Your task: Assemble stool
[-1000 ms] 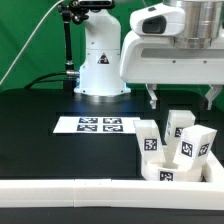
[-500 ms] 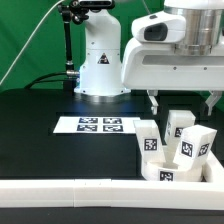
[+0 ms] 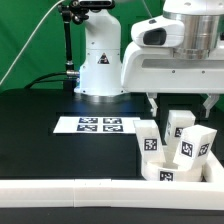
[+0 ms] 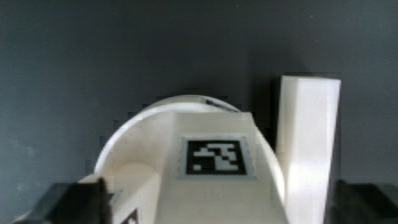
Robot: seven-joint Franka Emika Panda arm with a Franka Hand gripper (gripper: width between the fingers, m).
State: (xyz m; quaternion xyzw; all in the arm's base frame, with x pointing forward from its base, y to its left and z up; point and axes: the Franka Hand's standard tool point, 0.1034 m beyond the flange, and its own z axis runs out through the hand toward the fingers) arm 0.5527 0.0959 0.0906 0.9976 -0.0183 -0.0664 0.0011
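Assembly well along: blocky white plastic tagged legs (image 3: 176,143) stand in the round seat by the white rail (image 3: 70,195), exterior view's right. Two-finger gripper (image 3: 181,103) hovers above, fingers wide apart, empty.

The seat disc (image 3: 178,172) shows beneath 3 legs (image 3: 149,141); the arm (image 3: 170,45) is cropped above.

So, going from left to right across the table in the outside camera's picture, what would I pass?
Marker board → stool parts, a cluster of white tagged blocks by the rail, with the open gripper hanging above them.
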